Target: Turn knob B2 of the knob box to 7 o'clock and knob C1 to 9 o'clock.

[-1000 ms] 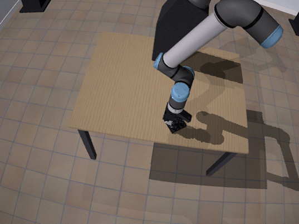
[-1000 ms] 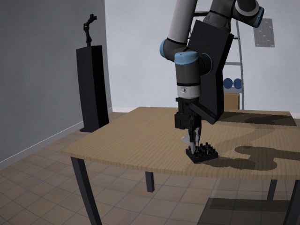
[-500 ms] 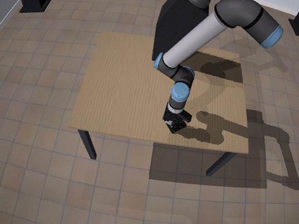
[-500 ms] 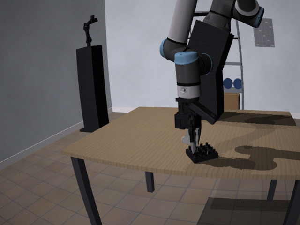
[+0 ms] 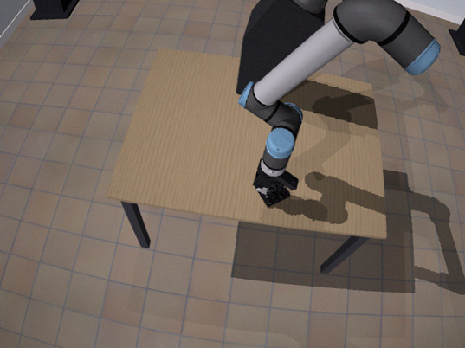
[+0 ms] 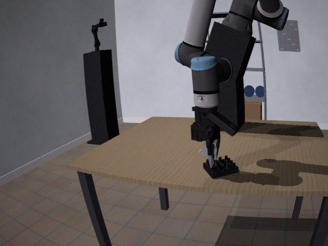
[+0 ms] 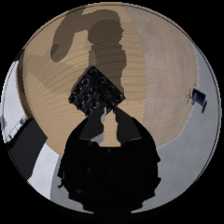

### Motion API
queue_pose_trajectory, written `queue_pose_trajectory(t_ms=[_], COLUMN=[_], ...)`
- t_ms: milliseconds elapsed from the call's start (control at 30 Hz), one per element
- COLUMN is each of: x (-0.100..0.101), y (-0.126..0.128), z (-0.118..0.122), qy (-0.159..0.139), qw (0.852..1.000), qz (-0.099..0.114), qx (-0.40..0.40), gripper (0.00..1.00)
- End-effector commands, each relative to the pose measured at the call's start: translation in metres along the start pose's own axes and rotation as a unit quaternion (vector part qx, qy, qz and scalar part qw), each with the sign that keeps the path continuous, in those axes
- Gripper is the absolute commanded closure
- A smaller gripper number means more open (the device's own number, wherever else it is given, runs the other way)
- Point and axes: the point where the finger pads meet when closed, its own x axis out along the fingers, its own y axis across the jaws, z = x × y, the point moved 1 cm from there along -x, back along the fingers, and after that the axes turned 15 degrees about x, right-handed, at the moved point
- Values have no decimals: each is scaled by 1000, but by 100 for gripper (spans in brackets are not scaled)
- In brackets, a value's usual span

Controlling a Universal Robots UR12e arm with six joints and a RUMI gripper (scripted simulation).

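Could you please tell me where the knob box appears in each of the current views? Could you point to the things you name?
Top: the knob box (image 5: 271, 196) (image 6: 225, 171) (image 7: 93, 75) is right of centre, near the table's front edge.
Exterior: right of centre, at the pincer's (image 5: 272, 189) (image 6: 212, 166) (image 7: 110, 110) tips.
Wrist: just above left of centre.
Shared landmark: the wooden table (image 5: 184, 137) (image 6: 148, 153) (image 7: 47, 98).

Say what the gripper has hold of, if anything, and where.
Cannot be told: the gripper's fingertips are down among the knobs.
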Motion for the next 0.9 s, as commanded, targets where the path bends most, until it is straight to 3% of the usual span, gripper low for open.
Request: queue_pose_trajectory(t_ms=[0,867], x=[0,-1], y=[1,1], z=[-2,-2], qy=[1,1], qw=[1000,1000], qz=[1,1], qx=[-1,-27], gripper=[96,96])
